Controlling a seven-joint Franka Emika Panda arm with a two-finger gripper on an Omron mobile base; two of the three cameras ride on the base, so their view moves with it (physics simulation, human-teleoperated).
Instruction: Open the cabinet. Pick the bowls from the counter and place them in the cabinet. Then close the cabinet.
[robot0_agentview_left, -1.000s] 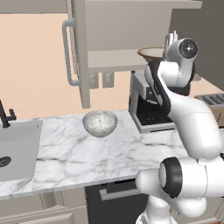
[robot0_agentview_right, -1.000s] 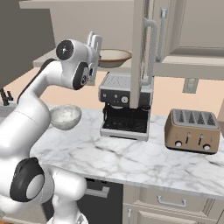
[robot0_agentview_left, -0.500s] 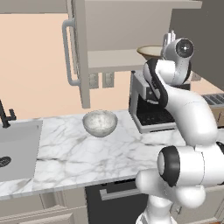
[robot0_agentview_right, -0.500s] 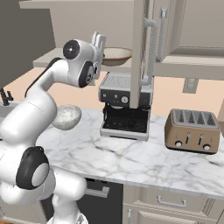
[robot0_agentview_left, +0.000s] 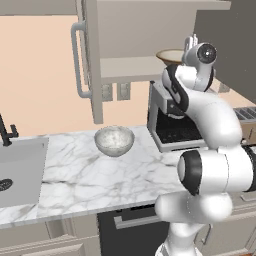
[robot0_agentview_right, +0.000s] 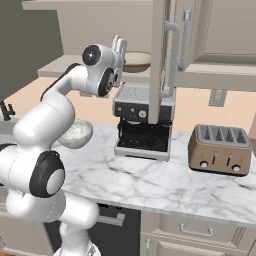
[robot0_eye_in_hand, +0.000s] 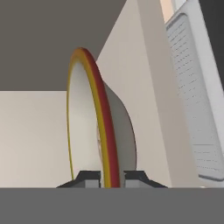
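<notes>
In the hand view the gripper (robot0_eye_in_hand: 111, 177) pinches the rim of the tan bowl (robot0_eye_in_hand: 94, 122) — its two fingertips (robot0_eye_in_hand: 89, 177) pressed against either side of the thin edge, low in the frame. In the left base view that bowl (robot0_agentview_left: 170, 55) sits at upper right, level with the open cabinet (robot0_agentview_left: 150, 45) and its floor; whether it rests there or hangs just above is hard to tell. It looks rigid, smooth and breakable, so a rim grip risks slipping or swinging. Its mouth faces up, its wide axis level. The marbled bowl (robot0_agentview_left: 114, 140) stands upright mid-frame on the counter (robot0_agentview_left: 75, 175) — best taken by its rim too.
</notes>
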